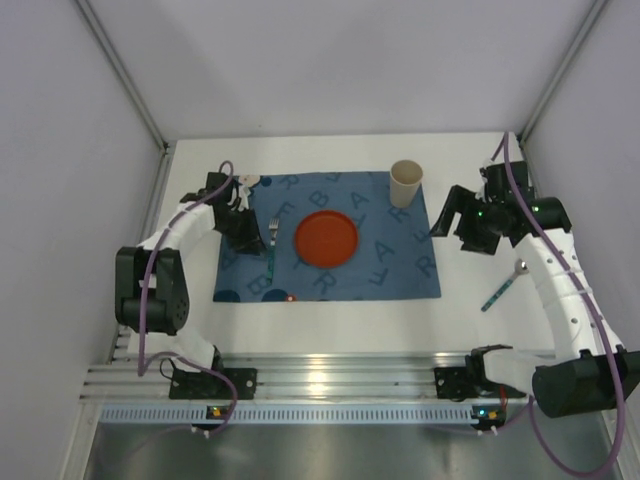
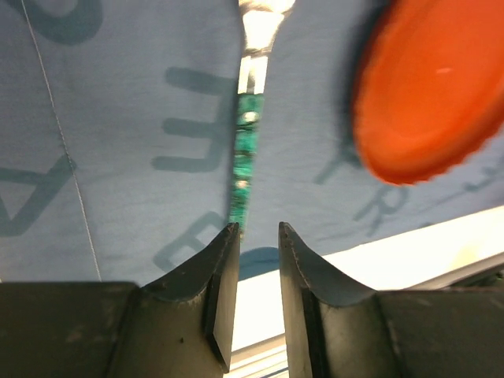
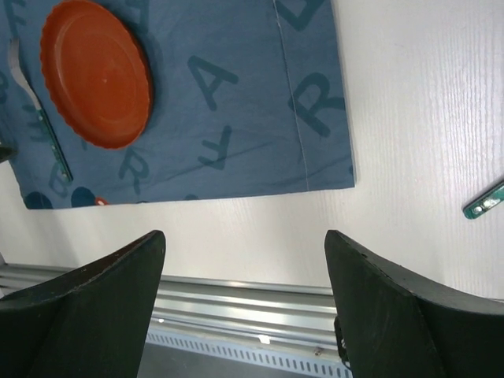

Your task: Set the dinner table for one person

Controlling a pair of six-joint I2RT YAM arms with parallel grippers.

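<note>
The white dinner table (image 1: 330, 320) carries a blue letter-printed placemat (image 1: 395, 265). On the placemat are an orange plate (image 1: 326, 239), a green-handled fork (image 1: 271, 246) just left of it, and a beige cup (image 1: 406, 183) at the far right corner. A second green-handled utensil (image 1: 503, 287) lies on the bare table, right of the placemat. My left gripper (image 1: 243, 228) hovers beside the fork. In the left wrist view the gripper (image 2: 258, 228) is slightly open and empty, with the fork handle (image 2: 242, 157) beyond its tips. My right gripper (image 1: 450, 226) is wide open and empty in the right wrist view (image 3: 244, 236), above the placemat's right edge.
The ribbed aluminium rail (image 1: 320, 385) runs along the near edge of the table, with both arm bases on it. Grey walls and corner posts (image 1: 125, 75) close in the back and sides. The right wrist view shows the plate (image 3: 94, 75), the fork (image 3: 47, 126) and the end of the second utensil (image 3: 484, 203).
</note>
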